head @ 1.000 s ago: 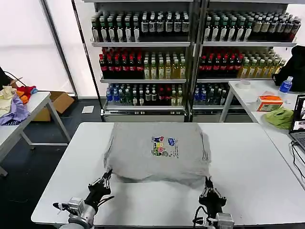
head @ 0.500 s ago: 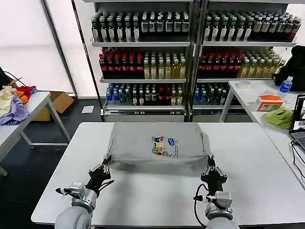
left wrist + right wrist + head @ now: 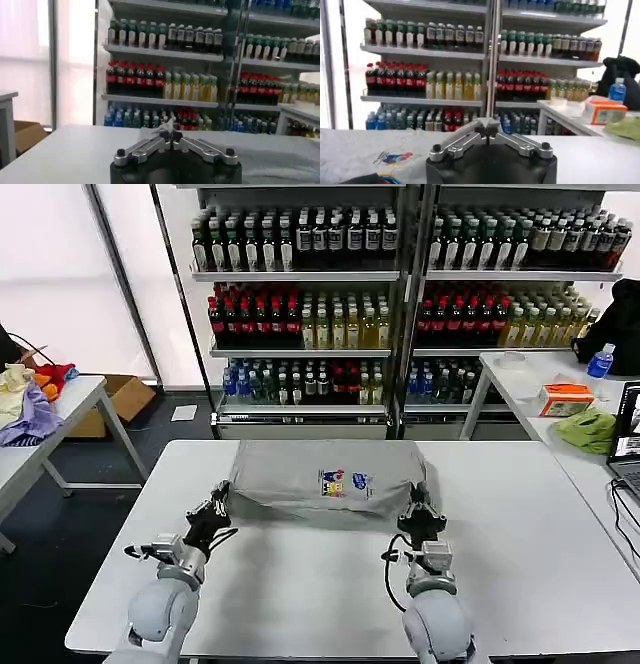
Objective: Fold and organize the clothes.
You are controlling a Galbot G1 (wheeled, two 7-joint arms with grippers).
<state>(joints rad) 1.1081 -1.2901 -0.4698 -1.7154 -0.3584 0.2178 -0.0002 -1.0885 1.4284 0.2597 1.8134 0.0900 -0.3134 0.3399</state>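
Folded grey T-shirt (image 3: pixel 325 477) on white table (image 3: pixel 520 524); left hand (image 3: pixel 219 494), right hand (image 3: pixel 418 500) pinching near corners.

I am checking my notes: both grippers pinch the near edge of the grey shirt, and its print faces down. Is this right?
Not quite. The print faces up, as the head view shows. The rest holds: the left gripper and right gripper pinch the near edge of the grey shirt.
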